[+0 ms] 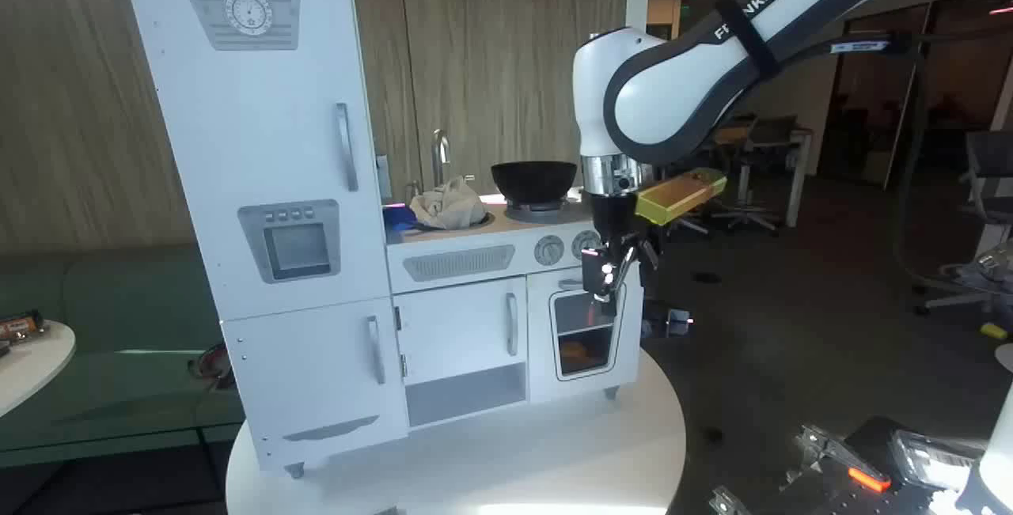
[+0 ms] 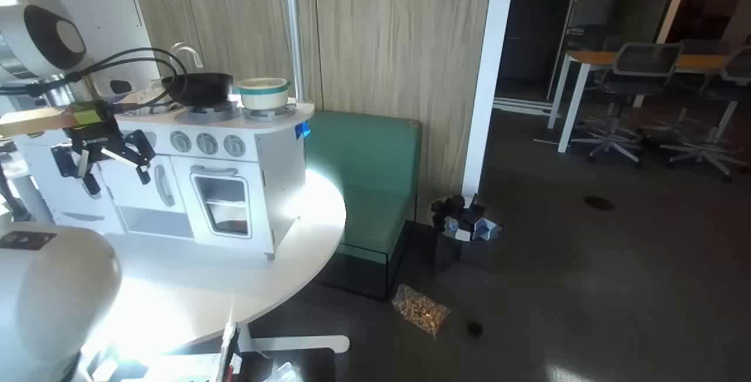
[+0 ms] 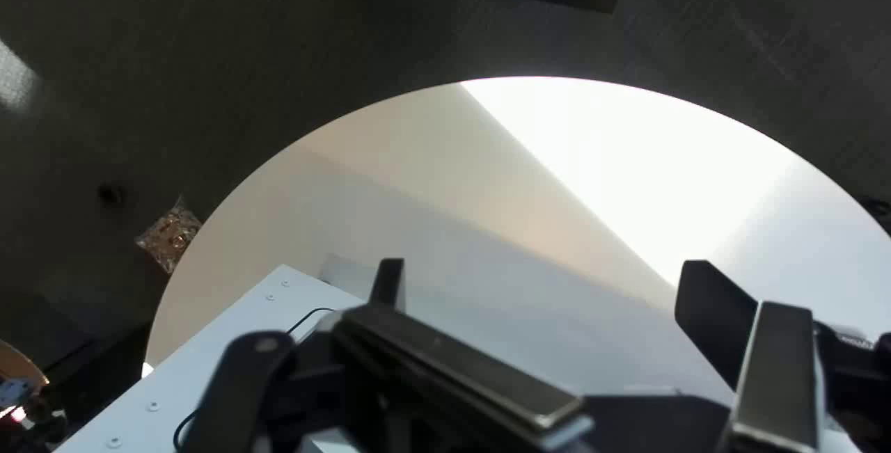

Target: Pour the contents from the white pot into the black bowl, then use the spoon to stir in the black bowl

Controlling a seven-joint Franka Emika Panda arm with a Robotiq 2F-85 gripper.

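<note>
In both exterior views the black bowl rests upright on a burner of the toy kitchen's counter. Beside it, on the neighbouring burner, stands the white pot, pale with a teal band at its rim; the arm seems to hide it in an exterior view. My gripper hangs fingers-down in front of the kitchen, lower than the countertop and apart from bowl and pot. Its jaws stand wide apart with nothing between them, and the gripper looks down toward the round tabletop in the wrist view. The spoon is out of view.
The toy kitchen stands on a round white table. A pale cloth lies by the sink below a faucet. The tall toy fridge rises at one end. A yellow-green piece sticks out from my wrist.
</note>
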